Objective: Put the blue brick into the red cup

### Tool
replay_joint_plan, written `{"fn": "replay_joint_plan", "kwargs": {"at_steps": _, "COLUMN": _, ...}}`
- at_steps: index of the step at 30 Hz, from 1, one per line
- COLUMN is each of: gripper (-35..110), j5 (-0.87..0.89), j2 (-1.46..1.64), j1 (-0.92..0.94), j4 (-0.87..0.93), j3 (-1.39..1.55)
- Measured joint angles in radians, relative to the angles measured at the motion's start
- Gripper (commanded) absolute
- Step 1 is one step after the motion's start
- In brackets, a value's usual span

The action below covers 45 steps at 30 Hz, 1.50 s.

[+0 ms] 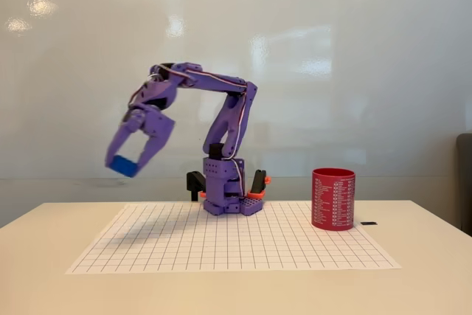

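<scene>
White table (428, 285) bearing a gridded paper mat (236, 245); purple plastic arm (228, 119) at its rear. Dark-red cylindrical cup (333, 198) stands upright at the mat's right edge. Gripper (127, 161), raised at left, clamps the blue brick (122, 165), long axis roughly level.

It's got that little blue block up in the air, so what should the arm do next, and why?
Probably swing toward the picture's right. The gripper holds the blue brick high above the grid mat's left part, while the red cup stands upright far off at the mat's right edge.
</scene>
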Motion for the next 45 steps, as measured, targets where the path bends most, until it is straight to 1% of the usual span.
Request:
{"fn": "replay_joint_plan", "kwargs": {"at_steps": 5, "gripper": -1, "j5": 0.041, "j2": 0.041, "j1": -0.328, "j4": 0.118, "j3": -0.046}}
{"fn": "replay_joint_plan", "kwargs": {"at_steps": 12, "gripper": -1, "j5": 0.044, "j2": 0.156, "j1": -0.762, "j4": 0.218, "j3": -0.057}}
{"fn": "replay_joint_plan", "kwargs": {"at_steps": 21, "gripper": -1, "j5": 0.057, "j2": 0.204, "j1": -1.428, "j4": 0.244, "j3": -0.057}}
{"fn": "replay_joint_plan", "kwargs": {"at_steps": 27, "gripper": -1, "j5": 0.054, "j2": 0.169, "j1": -1.75, "j4": 0.244, "j3": -0.057}}
{"fn": "replay_joint_plan", "kwargs": {"at_steps": 29, "gripper": -1, "j5": 0.054, "j2": 0.161, "j1": -1.816, "j4": 0.239, "j3": -0.043}}
{"fn": "replay_joint_plan", "kwargs": {"at_steps": 32, "gripper": -1, "j5": 0.061, "j2": 0.158, "j1": -1.867, "j4": 0.207, "j3": 0.017}}
{"fn": "replay_joint_plan", "kwargs": {"at_steps": 36, "gripper": -1, "j5": 0.066, "j2": 0.138, "j1": -1.885, "j4": 0.156, "j3": 0.048}}
{"fn": "replay_joint_plan", "kwargs": {"at_steps": 42, "gripper": 1, "j5": 0.084, "j2": 0.137, "j1": -1.881, "j4": 0.143, "j3": 0.049}}
{"fn": "replay_joint_plan", "kwargs": {"at_steps": 44, "gripper": 35, "j5": 0.083, "j2": 0.137, "j1": -1.881, "j4": 0.138, "j3": 0.049}}
{"fn": "replay_joint_plan", "kwargs": {"at_steps": 45, "gripper": 49, "j5": 0.08, "j2": 0.137, "j1": -1.876, "j4": 0.137, "j3": 0.049}}
